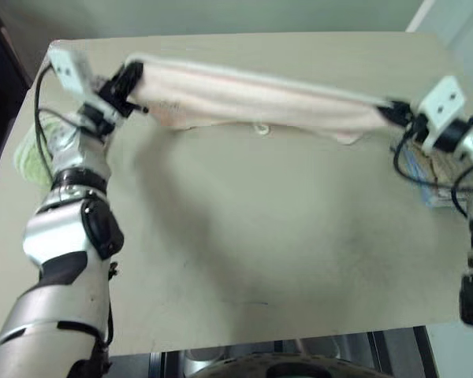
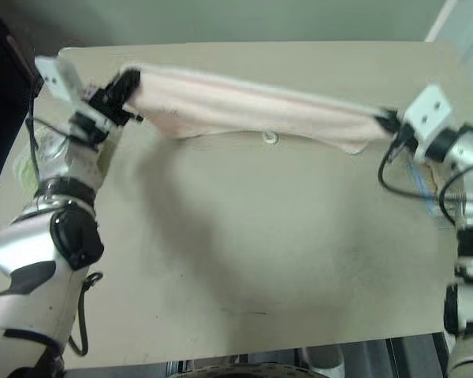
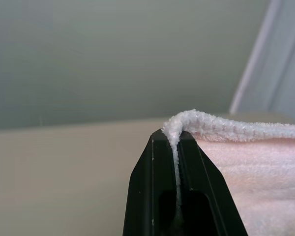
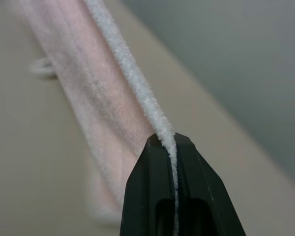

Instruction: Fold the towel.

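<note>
The pale pink towel (image 1: 252,98) hangs stretched above the beige table (image 1: 244,236), across its far half, sagging slightly between my two grippers. Its whitish hem (image 4: 132,78) runs along the top edge, and a small loop tab (image 1: 262,129) dangles from the lower edge near the middle. My left gripper (image 1: 134,77) is shut on the towel's left corner; the wrist view shows the hem pinched between the black fingers (image 3: 152,196). My right gripper (image 1: 396,109) is shut on the right corner, the hem clamped between its fingers (image 4: 147,196).
A green terry towel (image 1: 33,153) lies at the table's left edge behind my left arm. Beige and light-blue cloth (image 1: 430,177) sits at the right edge under my right wrist. The near half of the table is bare.
</note>
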`<state>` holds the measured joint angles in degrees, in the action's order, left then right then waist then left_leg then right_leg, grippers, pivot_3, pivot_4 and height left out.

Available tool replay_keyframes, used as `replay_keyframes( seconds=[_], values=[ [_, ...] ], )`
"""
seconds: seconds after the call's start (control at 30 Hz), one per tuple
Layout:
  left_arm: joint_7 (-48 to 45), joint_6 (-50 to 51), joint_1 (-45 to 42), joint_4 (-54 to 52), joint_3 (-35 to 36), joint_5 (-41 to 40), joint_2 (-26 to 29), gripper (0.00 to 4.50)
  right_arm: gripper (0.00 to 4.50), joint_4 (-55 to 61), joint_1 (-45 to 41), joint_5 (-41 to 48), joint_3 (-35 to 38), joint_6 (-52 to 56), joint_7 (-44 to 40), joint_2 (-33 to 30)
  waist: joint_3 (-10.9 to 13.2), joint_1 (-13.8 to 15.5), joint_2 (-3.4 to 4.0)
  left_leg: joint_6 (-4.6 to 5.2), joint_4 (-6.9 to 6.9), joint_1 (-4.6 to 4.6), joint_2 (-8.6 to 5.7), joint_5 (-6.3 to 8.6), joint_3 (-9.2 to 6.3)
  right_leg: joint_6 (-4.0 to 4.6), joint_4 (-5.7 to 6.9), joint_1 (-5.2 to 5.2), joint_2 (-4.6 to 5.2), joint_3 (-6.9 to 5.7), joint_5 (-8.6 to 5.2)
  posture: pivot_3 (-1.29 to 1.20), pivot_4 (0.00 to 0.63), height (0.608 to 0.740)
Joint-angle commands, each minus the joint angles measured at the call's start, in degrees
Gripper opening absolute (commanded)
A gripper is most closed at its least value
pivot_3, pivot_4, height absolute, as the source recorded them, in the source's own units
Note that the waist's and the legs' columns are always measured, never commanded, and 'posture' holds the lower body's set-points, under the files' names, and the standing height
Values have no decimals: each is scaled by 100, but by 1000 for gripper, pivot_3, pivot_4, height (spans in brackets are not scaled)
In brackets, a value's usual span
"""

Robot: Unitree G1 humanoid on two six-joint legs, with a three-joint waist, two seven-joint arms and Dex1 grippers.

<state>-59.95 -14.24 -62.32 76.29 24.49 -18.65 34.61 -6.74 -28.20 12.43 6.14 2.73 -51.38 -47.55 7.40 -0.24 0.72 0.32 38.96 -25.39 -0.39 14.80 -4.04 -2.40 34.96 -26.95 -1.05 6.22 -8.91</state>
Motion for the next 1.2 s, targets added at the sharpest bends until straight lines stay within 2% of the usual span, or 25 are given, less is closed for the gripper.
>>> replay_keyframes(
  seconds=[0.03, 0.13, 0.2, 0.33, 0.5, 0.63, 0.87, 1.2],
  values=[
    [-534, 245, 226, -349, 310, -308, 488, 36, 0, 1603, 710, 624, 728, 882, -46, -382, 0, -2, -2, 1, 8, 1, 0, 2, 2, -1, -6, 0, -2, -1, -1, 0, 150, 740],
    [-1159, 558, 652, -540, 265, -350, 703, 36, 0, 2446, 1415, 943, 1015, 1461, -96, -542, 0, -5, -7, 9, 40, 26, 1, 4, 1, -5, 8, 33, -1, 0, 12, 0, 150, 740],
    [-1824, 1095, 1060, -741, 147, -363, 937, 36, 0, 2864, 1908, 1056, 1187, 1685, -203, -651, 0, -19, -7, 89, 48, 68, -1, 40, 3, -5, 4, 78, -1, 1, 17, 0, 150, 740],
    [-2711, 2117, 1920, -1348, -186, -293, 1328, 36, 0, 3445, 2843, 1221, 1429, 1975, -493, -842, 2, -38, -9, 110, 57, 137, -2, 54, 2, 49, 8, 147, -3, 5, 0, 0, 150, 740],
    [-3105, 3046, 2847, -2386, -496, -353, 1632, 36, 0, 3881, 3866, 1344, 1679, 2132, -978, -1055, -2, -1, -17, 111, 109, 139, -3, 46, -15, 60, 29, 158, -14, 4, 28, 0, 150, 740],
    [-3193, 3472, 3589, -3042, -612, -426, 1910, 36, 0, 3948, 4320, 1269, 1794, 2097, -1137, -1083, -8, -7, -28, 102, 111, 140, -5, 36, -15, 64, 26, 159, -14, 5, 31, 0, 150, 740],
    [-3240, 3913, 4529, -3841, -728, -646, 2253, 36, 0, 3902, 4772, 1103, 1854, 1934, -1413, -1165, -11, -18, -33, 69, 108, 139, -1, 54, -17, 78, 35, 135, -23, 10, 39, 0, 150, 740],
    [-2444, 3716, 4071, -3695, -546, -859, 1964, 36, 0, 3426, 4107, 964, 1411, 1742, -1207, -1136, -13, 8, -37, 55, 106, 136, 8, 70, -19, 89, 40, 125, -35, 15, 25, 0, 150, 740]
  ],
)
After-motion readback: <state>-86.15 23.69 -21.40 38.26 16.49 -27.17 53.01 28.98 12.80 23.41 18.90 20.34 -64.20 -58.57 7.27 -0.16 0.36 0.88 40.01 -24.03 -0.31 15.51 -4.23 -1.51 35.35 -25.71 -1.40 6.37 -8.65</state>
